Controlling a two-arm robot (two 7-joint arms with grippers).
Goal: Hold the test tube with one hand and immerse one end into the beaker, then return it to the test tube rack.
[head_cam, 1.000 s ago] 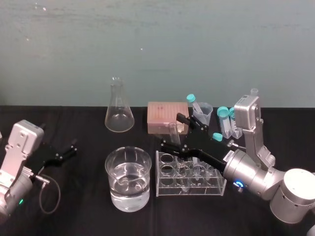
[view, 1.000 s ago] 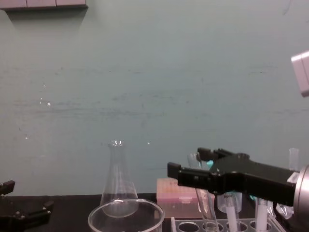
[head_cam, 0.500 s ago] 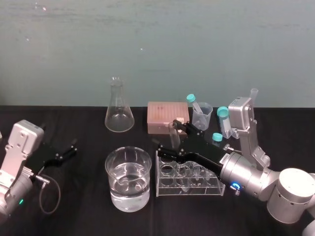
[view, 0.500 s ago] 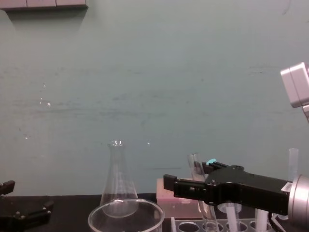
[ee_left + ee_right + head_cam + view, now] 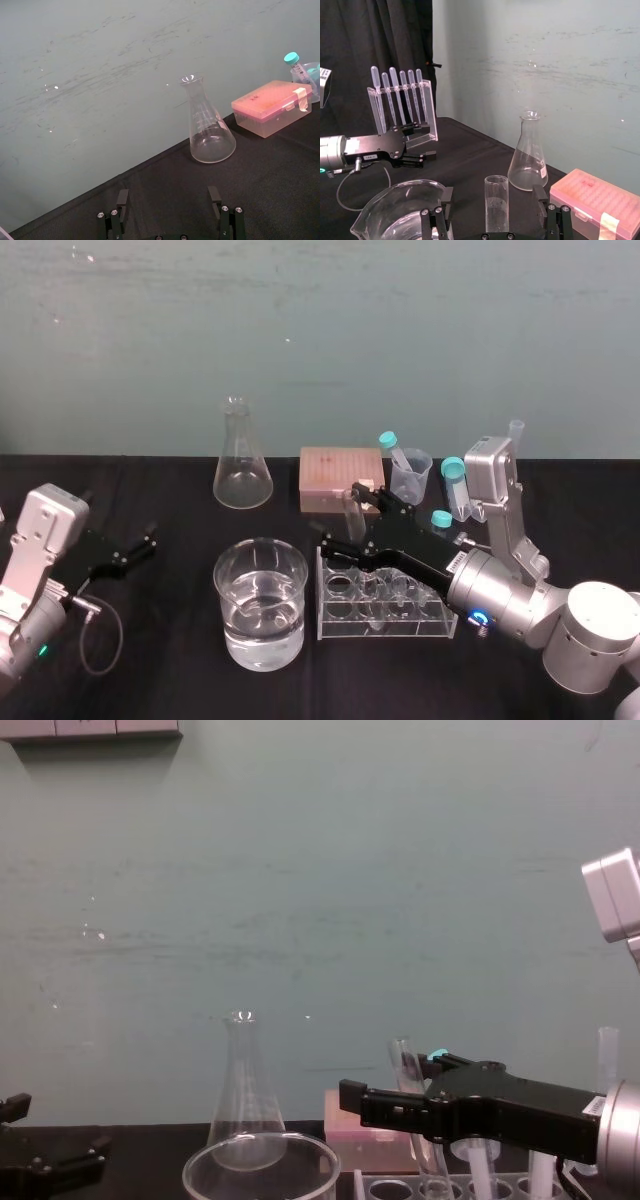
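**Right pincer open around the test tube at the rack**

Right pincer reaches in from the lower right of the head view toward the centre of the frame. Its two black fingers are spread on either side of the test tube. In the right wrist view a gap shows between the tube and each finger, so nothing is gripped.

The test tube is clear and uncapped. Its lower end sits in the test tube rack, toward the rack's left end, and in the chest view it leans a little. The rack lies on the black table, just right of centre. The beaker, partly full of clear liquid, stands just beside the rack's left end, in the lower centre of the frame.

Left pincer rests at the left edge of the head view, fingers apart and holding nothing, well apart from the glassware.

Across the middle of the frame, by the wall, stand a conical flask, a pink box, a small plastic cup and teal-capped tubes.
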